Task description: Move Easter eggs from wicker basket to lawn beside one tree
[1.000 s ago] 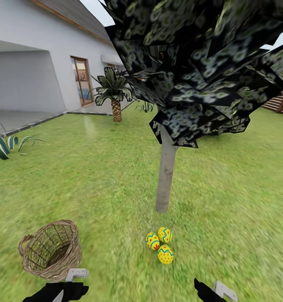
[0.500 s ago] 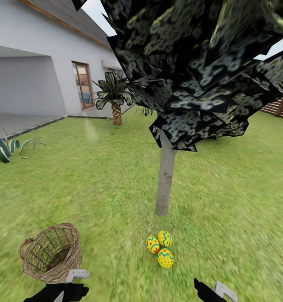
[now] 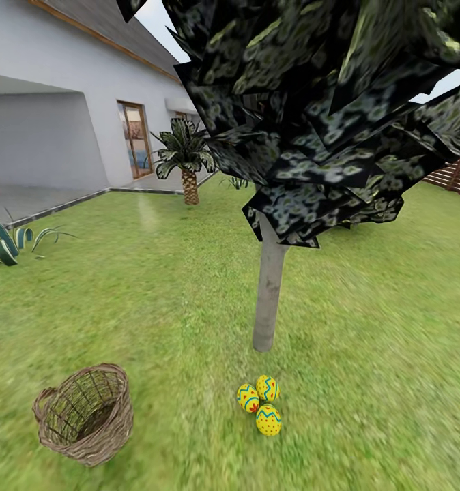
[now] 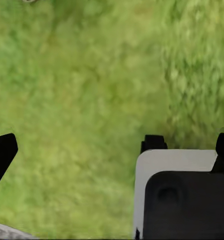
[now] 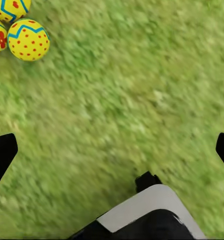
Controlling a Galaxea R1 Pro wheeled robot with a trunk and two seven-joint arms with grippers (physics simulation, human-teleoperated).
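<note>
Three yellow Easter eggs [image 3: 248,397], [image 3: 267,388], [image 3: 269,420] lie touching one another on the lawn [image 3: 366,354], just in front of the tree's pale grey trunk [image 3: 269,290]. The wicker basket [image 3: 87,412] stands tilted on the grass to their left, and no egg can be seen inside it. My right gripper [image 5: 112,150] hangs open over bare grass, with the Easter eggs [image 5: 28,40] off to one corner of its view. My left gripper [image 4: 112,150] is open too, above bare lawn [image 4: 92,100].
The tree's dark speckled foliage [image 3: 325,102] hangs low over the trunk. A white house [image 3: 52,102] and paved strip lie at the back left, with a short palm [image 3: 188,157] beside them. A spiky plant [image 3: 1,239] grows at the far left and a wooden fence [image 3: 455,174] stands at the far right.
Both grippers, earlier at the bottom edge of the head view, have drawn back out of it. The camera tilted slightly. Eggs, basket and tree stayed in place.
</note>
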